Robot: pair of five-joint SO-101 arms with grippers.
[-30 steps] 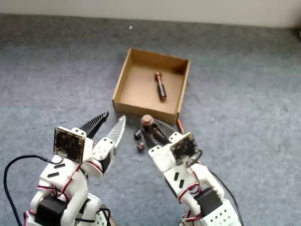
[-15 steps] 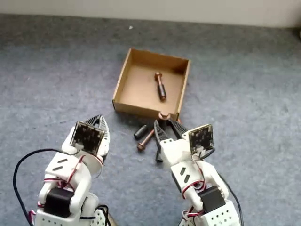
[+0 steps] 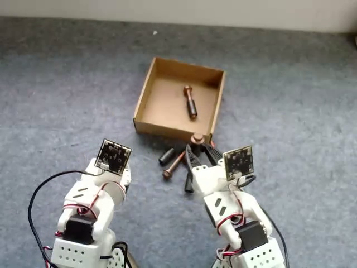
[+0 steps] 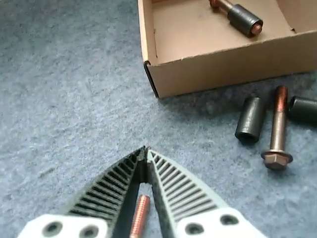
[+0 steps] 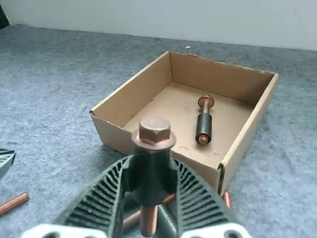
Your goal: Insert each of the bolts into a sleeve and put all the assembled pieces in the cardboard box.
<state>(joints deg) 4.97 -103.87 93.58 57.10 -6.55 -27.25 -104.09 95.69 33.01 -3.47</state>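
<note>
The cardboard box [image 3: 144, 100] holds one bolt-in-sleeve piece [image 3: 190, 102], also seen in my left wrist view [image 4: 237, 13] and right wrist view [image 5: 203, 121]. My right gripper [image 3: 198, 152] stands just in front of the box's near wall, shut on a black sleeve [image 5: 148, 173] with a copper bolt [image 5: 154, 133] through it, head up. My left gripper [image 4: 146, 152] is shut, back from the box's near left corner. A copper bolt [image 4: 140, 214] shows through the gap behind its tips; I cannot tell whether it is pinched.
On the grey carpet in front of the box lie a loose sleeve [image 3: 165, 156], a loose bolt [image 3: 174, 165] and a second sleeve [image 3: 189, 183] beside my right gripper. A white wall runs along the far edge. Open carpet spreads left and right of the box.
My left gripper has shut and drawn back toward its base. My right gripper, still holding the bolt and sleeve, has swung right and now stands closer to the box's near wall.
</note>
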